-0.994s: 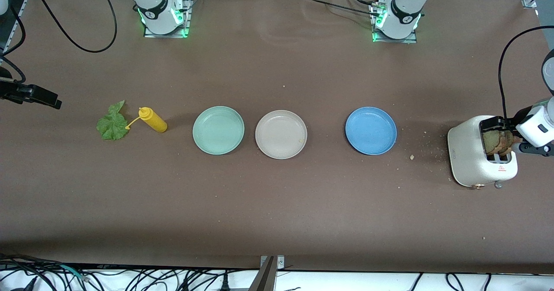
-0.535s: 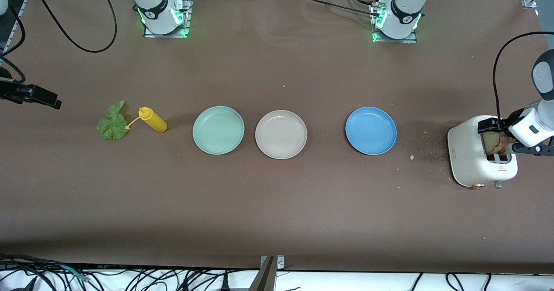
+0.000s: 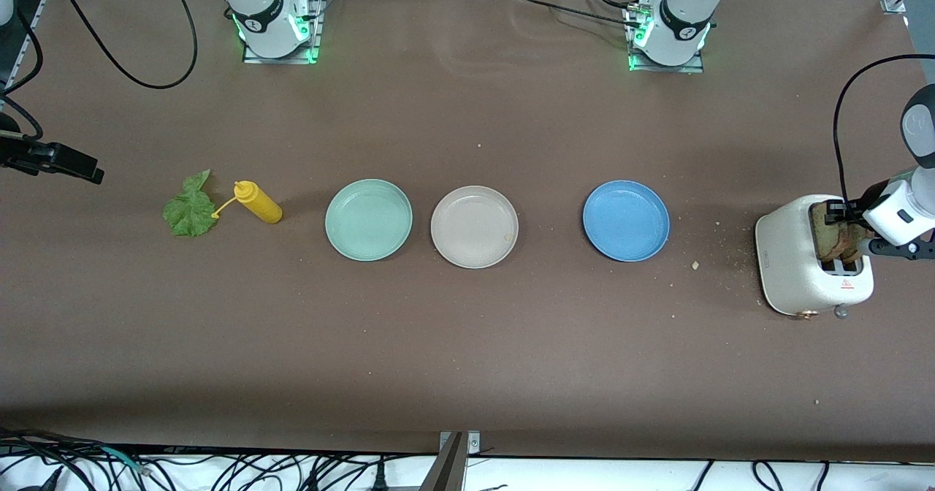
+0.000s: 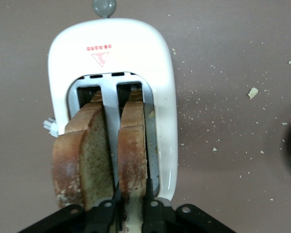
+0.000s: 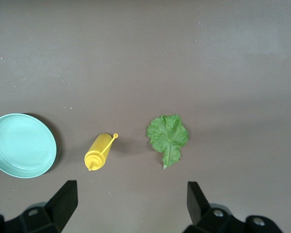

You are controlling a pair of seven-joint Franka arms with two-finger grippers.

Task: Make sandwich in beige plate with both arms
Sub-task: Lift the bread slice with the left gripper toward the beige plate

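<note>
two slices of toast stand upright in the slots of the white toaster (image 3: 792, 264) at the left arm's end of the surface (image 3: 467, 345). the left pincer (image 4: 132, 204) is down at the toaster and, in the left wrist view, its fingers (image 4: 148, 206) sit either side of the top edge of one slice of toast (image 4: 133, 145), seemingly clamped on it; the second slice (image 4: 85, 155) stands in the neighbouring slot, untouched. i judge the step in hand to be drawing this slice out. to do it well, the lift should go straight up along the slot so the crust does not scrape the metal guide, and the squeeze should stay gentle, since toast crumbles and crumbs already lie scattered beside the toaster. the slice needs to clear the slot fully before any swing toward the plates

the beige plate (image 3: 474, 226) lies well apart from the left pincer, in the middle of the row, between the mint-green plate (image 3: 368, 219) and the blue plate (image 3: 626, 220), and it holds no bread yet. the lettuce leaf (image 3: 188, 210) lies flat beside the yellow bottle (image 3: 257, 202) toward the right arm's end. the right pincer (image 5: 131, 204) waits in the air over that leaf and bottle with its fingers spread apart, holding nothing
</note>
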